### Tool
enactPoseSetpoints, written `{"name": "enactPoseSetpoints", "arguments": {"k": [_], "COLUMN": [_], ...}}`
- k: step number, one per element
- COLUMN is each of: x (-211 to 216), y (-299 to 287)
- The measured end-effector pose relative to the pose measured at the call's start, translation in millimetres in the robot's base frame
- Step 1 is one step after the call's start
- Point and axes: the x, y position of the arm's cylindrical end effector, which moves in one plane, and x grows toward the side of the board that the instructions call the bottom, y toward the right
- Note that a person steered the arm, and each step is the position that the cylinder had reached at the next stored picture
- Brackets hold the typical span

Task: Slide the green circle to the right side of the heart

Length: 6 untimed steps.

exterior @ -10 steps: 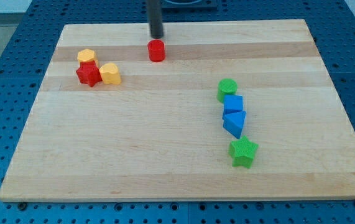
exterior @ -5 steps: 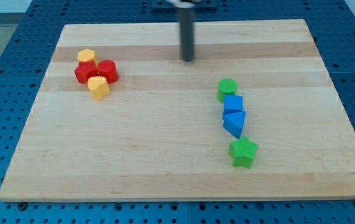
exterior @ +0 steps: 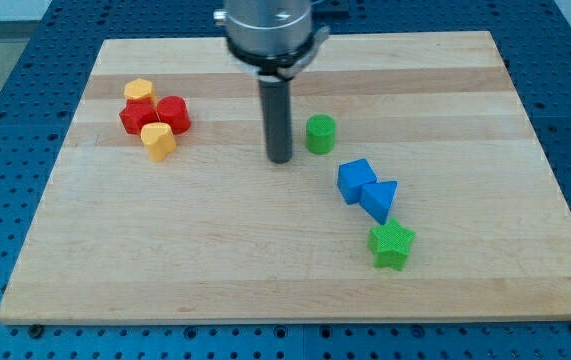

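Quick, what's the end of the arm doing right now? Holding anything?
No gripper: my tip holds nothing, resting on the board just to the view's left of the green circle, a small gap between.

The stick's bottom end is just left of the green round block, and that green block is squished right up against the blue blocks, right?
Not quite. My tip is just to the view's left of the green circle, but in the camera view that block stands apart from the blue cube and blue triangle, with bare board between them.
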Motion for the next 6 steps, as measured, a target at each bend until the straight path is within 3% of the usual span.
{"name": "enactPoseSetpoints", "arguments": {"k": [1,2,3,4,5,6], "x": [1,-42,-50,-28,-20,25], "y": [71,108,23,-64,-18,-49]}}
